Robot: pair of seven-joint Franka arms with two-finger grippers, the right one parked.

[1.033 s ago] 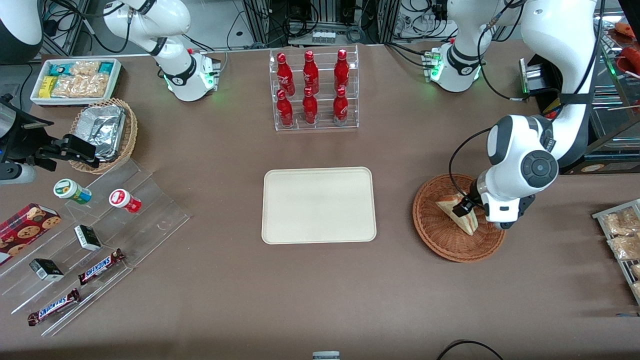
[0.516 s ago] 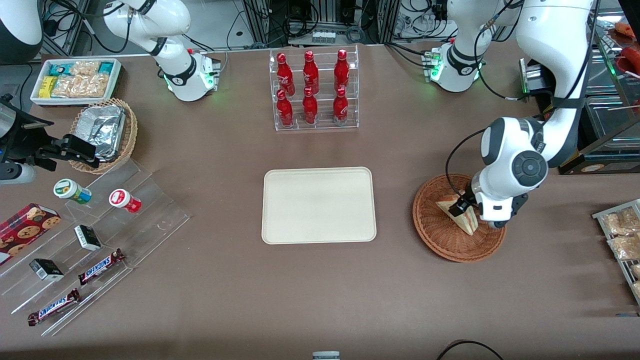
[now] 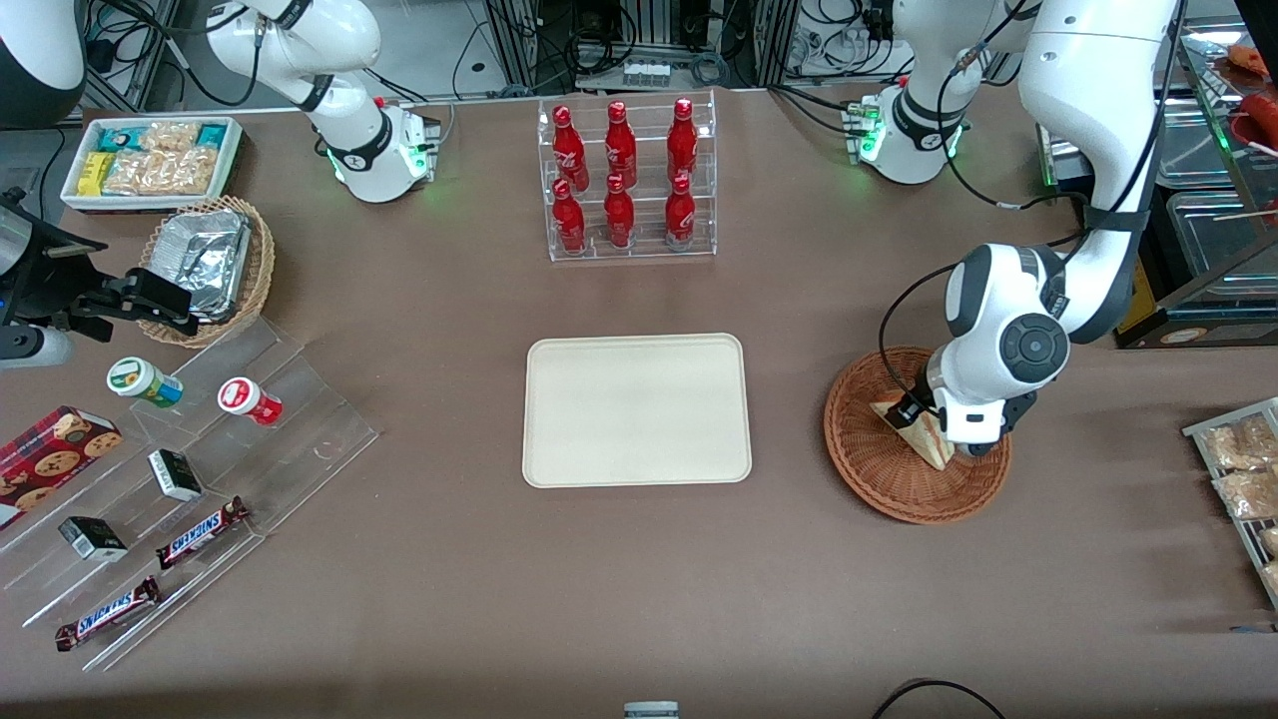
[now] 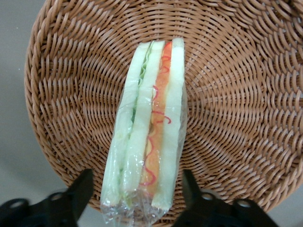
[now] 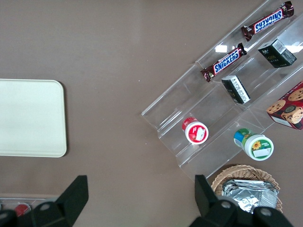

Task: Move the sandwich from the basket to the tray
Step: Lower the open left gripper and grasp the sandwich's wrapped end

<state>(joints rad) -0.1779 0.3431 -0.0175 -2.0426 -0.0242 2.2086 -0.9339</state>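
The sandwich (image 4: 147,127), a wrapped wedge of white bread with green and red-orange filling, lies in the reddish-brown wicker basket (image 4: 227,94). My left gripper (image 4: 137,191) is open, with one black finger (image 4: 83,189) on each side of the sandwich's wrapped end and a small gap to each. In the front view the gripper (image 3: 921,419) sits low over the sandwich (image 3: 931,444) in the basket (image 3: 879,474), and the arm's wrist hides part of both. The cream tray (image 3: 636,409) lies flat on the table beside the basket, toward the parked arm's end.
A clear rack of red bottles (image 3: 626,180) stands farther from the front camera than the tray. A tan basket of foil packs (image 3: 210,265), a white snack bin (image 3: 150,160) and clear steps with snacks (image 3: 190,479) are at the parked arm's end. A rack of packets (image 3: 1243,479) is at the working arm's end.
My left arm's wrist has moved down, bringing the gripper lower over the sandwich. The sandwich and basket have not moved.
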